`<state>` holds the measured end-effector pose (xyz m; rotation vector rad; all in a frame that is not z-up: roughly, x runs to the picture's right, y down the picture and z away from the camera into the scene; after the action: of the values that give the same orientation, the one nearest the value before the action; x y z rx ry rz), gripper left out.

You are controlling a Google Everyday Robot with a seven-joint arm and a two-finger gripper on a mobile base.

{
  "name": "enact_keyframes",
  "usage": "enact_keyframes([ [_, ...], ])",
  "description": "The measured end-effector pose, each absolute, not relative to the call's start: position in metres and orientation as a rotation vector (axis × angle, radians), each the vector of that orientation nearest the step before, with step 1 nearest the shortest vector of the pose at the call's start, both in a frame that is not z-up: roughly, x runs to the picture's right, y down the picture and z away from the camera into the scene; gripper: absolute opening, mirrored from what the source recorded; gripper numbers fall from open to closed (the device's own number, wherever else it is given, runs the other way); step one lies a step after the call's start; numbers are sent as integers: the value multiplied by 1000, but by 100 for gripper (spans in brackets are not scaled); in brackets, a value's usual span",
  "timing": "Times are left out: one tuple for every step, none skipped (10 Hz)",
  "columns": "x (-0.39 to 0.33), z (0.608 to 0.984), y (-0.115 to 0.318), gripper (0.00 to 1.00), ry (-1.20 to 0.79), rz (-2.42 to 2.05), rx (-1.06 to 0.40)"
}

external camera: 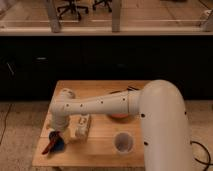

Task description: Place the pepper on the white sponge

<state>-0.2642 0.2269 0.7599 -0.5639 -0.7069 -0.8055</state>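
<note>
The red pepper (49,146) is long and thin and lies at the front left corner of the wooden table (100,152), partly over a blue object (58,145). My gripper (54,135) points down right above the pepper's upper end without touching it. The white sponge (82,126) lies just to the right of the gripper, apart from the pepper. My white arm (100,105) reaches in from the right across the table.
A clear plastic cup (123,141) stands at the front, right of centre. An orange object (119,116) lies behind it, partly under my arm. The table's left and front edges are close to the pepper. A dark cabinet stands behind the table.
</note>
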Motion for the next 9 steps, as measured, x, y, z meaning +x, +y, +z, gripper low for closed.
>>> enact_keyframes([
  [-264,759,226,80,-716,-797,-558],
  [-262,759,225,80,-723,-787,-553],
  [-259,759,223,80,-735,-763,-548],
  [-254,761,220,80,-743,-728,-544],
  [-245,762,217,80,-752,-683,-538],
  [-237,763,214,80,-760,-648,-531],
  [-227,764,210,80,-769,-603,-517],
  [-218,763,207,80,-776,-568,-504],
  [-208,764,203,80,-775,-525,-491],
])
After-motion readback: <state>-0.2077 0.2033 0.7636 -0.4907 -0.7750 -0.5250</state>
